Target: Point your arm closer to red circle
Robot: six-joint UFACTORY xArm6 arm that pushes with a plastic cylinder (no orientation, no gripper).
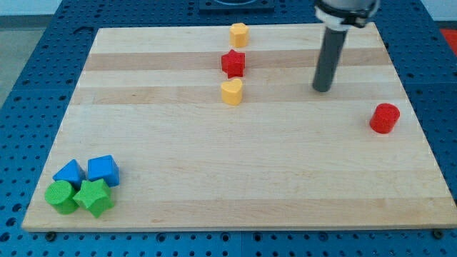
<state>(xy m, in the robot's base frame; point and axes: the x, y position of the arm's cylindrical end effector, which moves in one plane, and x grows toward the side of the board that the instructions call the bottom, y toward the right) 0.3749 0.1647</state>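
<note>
My tip [323,89] was seen upper right on the pale wooden table [214,193], w/ the red round cylinder block [385,118] near, lower-right — not touching. No jaws fitted, only a rod. Risk: overshoot — block bumped off the edge.

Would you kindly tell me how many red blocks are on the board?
2. The red star sits near the view's top centre; the red circle lies at the view's right, below-right of my tip. None seems hidden.
</note>
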